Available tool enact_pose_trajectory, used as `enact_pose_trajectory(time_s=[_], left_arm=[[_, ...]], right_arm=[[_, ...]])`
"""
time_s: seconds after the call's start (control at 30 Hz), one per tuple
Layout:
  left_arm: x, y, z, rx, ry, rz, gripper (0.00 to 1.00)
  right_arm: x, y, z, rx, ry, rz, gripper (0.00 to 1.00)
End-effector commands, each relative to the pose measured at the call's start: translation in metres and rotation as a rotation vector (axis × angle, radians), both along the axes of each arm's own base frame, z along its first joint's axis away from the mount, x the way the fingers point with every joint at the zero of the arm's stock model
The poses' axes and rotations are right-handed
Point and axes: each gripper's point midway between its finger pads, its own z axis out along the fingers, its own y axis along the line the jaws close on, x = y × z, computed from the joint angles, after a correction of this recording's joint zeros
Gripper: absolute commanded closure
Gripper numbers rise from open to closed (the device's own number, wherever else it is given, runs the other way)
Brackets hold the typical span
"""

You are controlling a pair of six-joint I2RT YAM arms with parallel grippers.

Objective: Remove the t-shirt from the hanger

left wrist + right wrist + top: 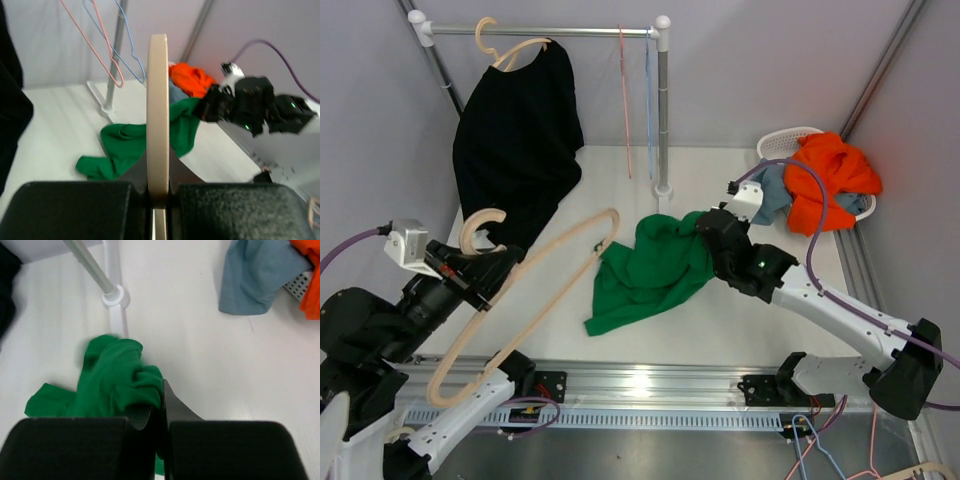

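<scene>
looking down from the top view, the left gripper [492, 272] at the lower left is pressed together on a large wooden hanger [555, 265], pinching it near the hook. the hanger runs on a slant from the lower left up toward the middle of the frame, and it is bare. the green t-shirt [655, 270] lies crumpled on the white desk [740, 320] at the centre, off the hanger, with the hanger's upper tip just beside its left edge; i cannot tell if they touch. the right gripper [706, 228] sits at the shirt's upper right corner, pinching a bunched fold. a black shirt [515, 150] hangs from a rail [550, 30] at the upper left, and a pink wire hanger [623, 100] and a blue wire hanger [648, 100] hang further right. at the upper right a white basket [788, 138] holds an orange garment [830, 180] and a grey-blue garment [775, 192].

from the left wrist view, the hanger stands edge-on up the middle, clamped between the two black fingers at the bottom. the green t-shirt lies behind it on the desk, with the right arm to its right.

from the right wrist view, the fingers are shut tight on green cloth at the bottom centre, and the rest of the shirt spreads out to the left.
</scene>
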Motion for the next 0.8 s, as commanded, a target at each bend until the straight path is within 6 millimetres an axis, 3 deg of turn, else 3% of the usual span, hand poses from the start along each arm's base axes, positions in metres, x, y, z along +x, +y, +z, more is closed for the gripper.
enact_pose_trajectory(time_s=[0.0, 0.03, 0.13, 0.17, 0.2, 0.27, 0.3, 0.33, 0.37, 0.4, 0.43, 0.47, 0.5, 0.53, 0.57, 0.6, 0.63, 0.67, 0.7, 0.73, 0.77], left_arm=[[-0.022, -0.023, -0.013, 0.044, 0.103, -0.176, 1.00], [-0.022, -0.022, -0.012, 0.048, 0.112, -0.172, 0.99], [0.008, -0.008, -0.021, 0.063, 0.138, -0.017, 0.99], [0.018, -0.005, -0.022, 0.085, 0.132, 0.025, 0.99], [0.032, -0.002, -0.028, 0.105, 0.150, 0.078, 0.99], [0.067, -0.009, -0.039, 0.163, 0.216, 0.129, 0.99], [0.077, -0.015, -0.039, 0.168, 0.231, 0.124, 1.00], [0.101, -0.019, -0.042, 0.157, 0.255, 0.138, 1.00], [0.113, -0.021, -0.042, 0.125, 0.269, 0.135, 0.99], [0.125, -0.022, -0.043, 0.103, 0.279, 0.130, 1.00], [0.141, -0.014, -0.044, 0.075, 0.293, 0.156, 1.00], [0.166, -0.012, -0.046, 0.058, 0.318, 0.177, 0.99], [0.178, -0.009, -0.047, 0.052, 0.339, 0.195, 0.99], [0.193, 0.001, -0.051, 0.047, 0.365, 0.249, 0.99], [0.211, 0.004, -0.045, 0.028, 0.369, 0.281, 0.99], [0.221, 0.008, -0.043, 0.020, 0.359, 0.309, 0.99], [0.229, 0.011, -0.040, 0.010, 0.346, 0.331, 1.00], [0.242, 0.013, -0.032, -0.008, 0.327, 0.351, 0.99], [0.248, 0.012, -0.031, -0.013, 0.326, 0.354, 0.99], [0.254, 0.012, -0.023, -0.022, 0.314, 0.355, 0.99], [0.259, 0.011, -0.012, -0.031, 0.300, 0.357, 1.00]], right_arm=[[0.005, -0.017, 0.005, -0.049, -0.016, -0.087, 1.00], [0.005, -0.020, 0.011, -0.046, -0.024, -0.098, 1.00], [0.006, -0.039, 0.038, -0.056, -0.081, -0.139, 1.00], [0.015, -0.037, 0.067, 0.000, -0.143, -0.126, 1.00], [0.025, -0.050, 0.086, -0.031, -0.172, -0.124, 1.00], [0.048, -0.044, 0.149, 0.037, -0.297, -0.053, 1.00], [0.059, -0.047, 0.168, -0.023, -0.329, -0.021, 1.00], [0.077, -0.063, 0.189, -0.032, -0.373, -0.044, 1.00], [0.104, -0.049, 0.191, -0.053, -0.370, 0.031, 1.00], [0.110, -0.053, 0.245, -0.029, -0.476, 0.051, 1.00], [0.126, -0.073, 0.269, -0.068, -0.535, 0.031, 1.00], [0.137, -0.080, 0.289, -0.069, -0.580, 0.026, 1.00], [0.147, -0.080, 0.338, -0.053, -0.691, 0.065, 1.00], [0.151, -0.091, 0.367, -0.024, -0.769, 0.054, 1.00], [0.153, -0.121, 0.394, -0.025, -0.851, 0.000, 1.00], [0.155, -0.138, 0.413, -0.012, -0.930, -0.050, 1.00], [0.130, -0.160, 0.458, 0.028, -1.122, -0.120, 1.00], [0.121, -0.193, 0.470, 0.072, -1.199, -0.202, 1.00], [0.117, -0.214, 0.476, 0.102, -1.246, -0.265, 1.00], [0.100, -0.227, 0.494, 0.120, -1.296, -0.290, 1.00], [0.096, -0.251, 0.495, 0.094, -1.295, -0.359, 1.00]])
